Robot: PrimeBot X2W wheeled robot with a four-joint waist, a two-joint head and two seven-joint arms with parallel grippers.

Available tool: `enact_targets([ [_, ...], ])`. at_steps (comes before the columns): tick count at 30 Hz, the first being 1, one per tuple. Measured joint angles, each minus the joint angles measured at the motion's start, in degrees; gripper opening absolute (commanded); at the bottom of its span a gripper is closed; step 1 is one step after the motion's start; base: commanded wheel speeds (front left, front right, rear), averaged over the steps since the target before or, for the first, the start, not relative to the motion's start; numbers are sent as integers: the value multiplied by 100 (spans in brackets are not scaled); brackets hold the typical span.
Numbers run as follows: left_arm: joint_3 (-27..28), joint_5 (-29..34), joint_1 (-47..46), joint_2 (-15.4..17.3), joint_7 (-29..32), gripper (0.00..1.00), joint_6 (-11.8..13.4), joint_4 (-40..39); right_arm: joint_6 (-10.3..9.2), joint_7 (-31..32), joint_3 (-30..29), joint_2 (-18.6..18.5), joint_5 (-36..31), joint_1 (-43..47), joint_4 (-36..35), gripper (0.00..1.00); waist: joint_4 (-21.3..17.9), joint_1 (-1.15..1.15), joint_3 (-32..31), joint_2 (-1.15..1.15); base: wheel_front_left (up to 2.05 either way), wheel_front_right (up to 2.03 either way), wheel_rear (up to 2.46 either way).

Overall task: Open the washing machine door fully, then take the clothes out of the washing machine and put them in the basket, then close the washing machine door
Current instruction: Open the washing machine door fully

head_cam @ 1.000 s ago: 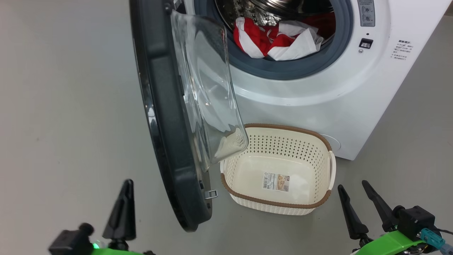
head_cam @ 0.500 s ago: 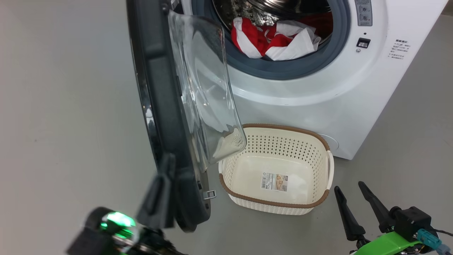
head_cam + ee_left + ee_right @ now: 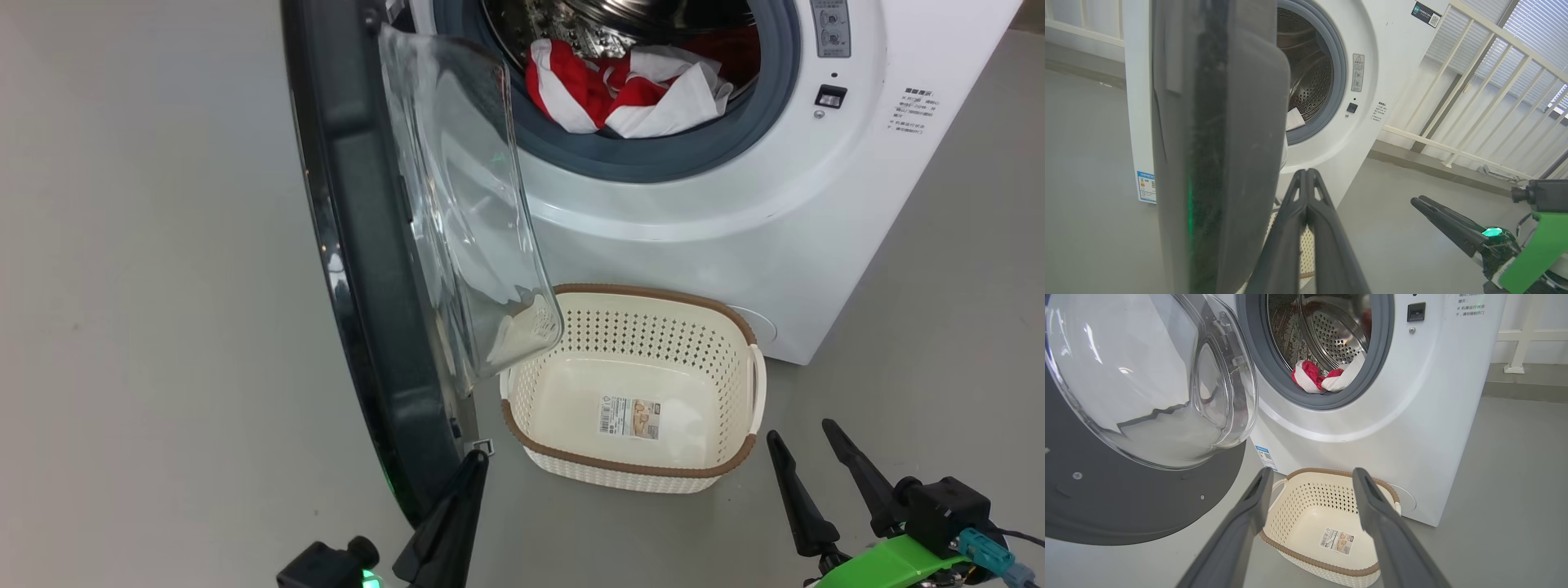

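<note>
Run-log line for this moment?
black-rimmed glass washing machine door open | red-white clothes in drum | cream perforated basket empty | left gripper shut beside door edge | right gripper open

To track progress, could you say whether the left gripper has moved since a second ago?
Yes: in the head view, the left gripper moved rightward to the washing machine door's lower edge, toward the basket.

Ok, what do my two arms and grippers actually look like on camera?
Both the left gripper and right gripper have two long, dark, tapered fingers on black mounts. Bright green housing sits behind the right one, with a teal connector and thin cable. A green light glows at the left's base.
</note>
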Motion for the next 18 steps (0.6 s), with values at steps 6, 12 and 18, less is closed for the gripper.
enact_targets([
  [6, 103, -109, -80, -5, 0, 0, 27, 29, 0, 0, -3, -1, 0, -1, -12, 100, 4, 0, 41, 0, 0, 0, 0],
  [12, 270, -115, -76, -29, 2, 0, 73, 41, 0, 0, -3, -3, 9, -3, -38, 100, -3, 0, 57, 0, 0, 0, 0],
  [18, 668, -104, -72, -45, 4, 0, 136, 41, 0, 0, 0, -10, 14, -4, -76, 100, -2, 0, 89, 0, 0, 0, 0],
])
